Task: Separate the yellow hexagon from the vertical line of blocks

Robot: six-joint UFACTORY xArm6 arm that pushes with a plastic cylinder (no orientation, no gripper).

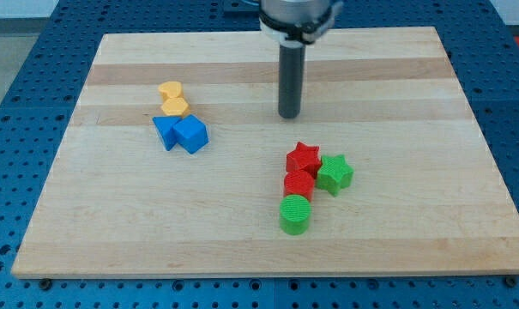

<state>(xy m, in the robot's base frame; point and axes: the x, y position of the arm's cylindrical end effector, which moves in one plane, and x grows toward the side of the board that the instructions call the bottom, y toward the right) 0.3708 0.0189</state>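
Observation:
The yellow hexagon (175, 107) sits on the wooden board (388, 77) at the view's left, in a short vertical line. A yellow heart-like block (170, 89) touches it from above. Below it lie a blue block (165, 132) and a blue cube (191, 135), side by side and touching it. My tip (290, 115) stands on the board well to the right of the yellow hexagon, apart from every block.
A second cluster lies at the lower right of centre: a red star (303, 158), a red block (298, 184), a green star (334, 173) and a green cylinder (295, 215). Blue perforated table surrounds the board.

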